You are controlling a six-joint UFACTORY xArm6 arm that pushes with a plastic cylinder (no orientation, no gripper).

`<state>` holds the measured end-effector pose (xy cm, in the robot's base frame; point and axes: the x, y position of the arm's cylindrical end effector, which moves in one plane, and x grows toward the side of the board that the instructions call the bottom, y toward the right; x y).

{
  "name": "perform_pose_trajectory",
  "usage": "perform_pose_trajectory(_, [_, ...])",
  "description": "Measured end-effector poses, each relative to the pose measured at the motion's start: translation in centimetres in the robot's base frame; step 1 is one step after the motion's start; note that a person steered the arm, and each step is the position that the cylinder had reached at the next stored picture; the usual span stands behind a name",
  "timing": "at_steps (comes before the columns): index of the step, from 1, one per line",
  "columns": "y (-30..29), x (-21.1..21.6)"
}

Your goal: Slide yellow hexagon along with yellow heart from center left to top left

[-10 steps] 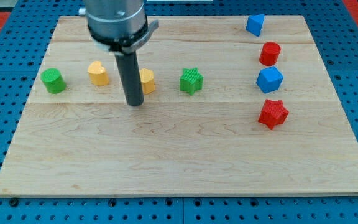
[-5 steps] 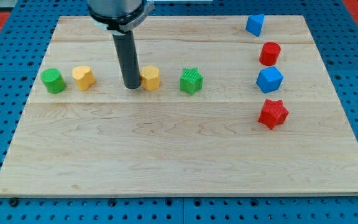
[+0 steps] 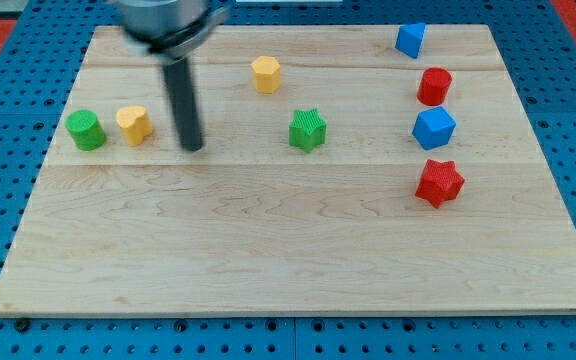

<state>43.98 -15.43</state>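
Note:
The yellow hexagon (image 3: 266, 74) lies near the view's top, a little left of centre. The yellow heart (image 3: 134, 125) lies at centre left, right beside the green cylinder (image 3: 85, 130). My tip (image 3: 192, 147) is on the board to the right of the yellow heart, with a gap between them. The tip is well below and left of the yellow hexagon. The rod is blurred with motion.
A green star (image 3: 308, 130) sits at centre. On the right stand a blue block (image 3: 410, 40), a red cylinder (image 3: 434, 86), a blue triangle (image 3: 434, 129) and a red star (image 3: 438, 183). The wooden board (image 3: 288, 260) ends on a blue pegboard.
The yellow hexagon has moved up and a little to the right, away from the rod. The heart slid left earlier to beside the green cylinder. My tip has moved left.

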Motion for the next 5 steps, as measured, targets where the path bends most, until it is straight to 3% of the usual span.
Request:
perform_pose_trajectory(1, [-5.7, -1.8])
perform_pose_trajectory(3, [4.2, -11.7])
perform_pose_trajectory(4, [13.6, -9.5])
perform_pose_trajectory(5, [16.4, -12.1])
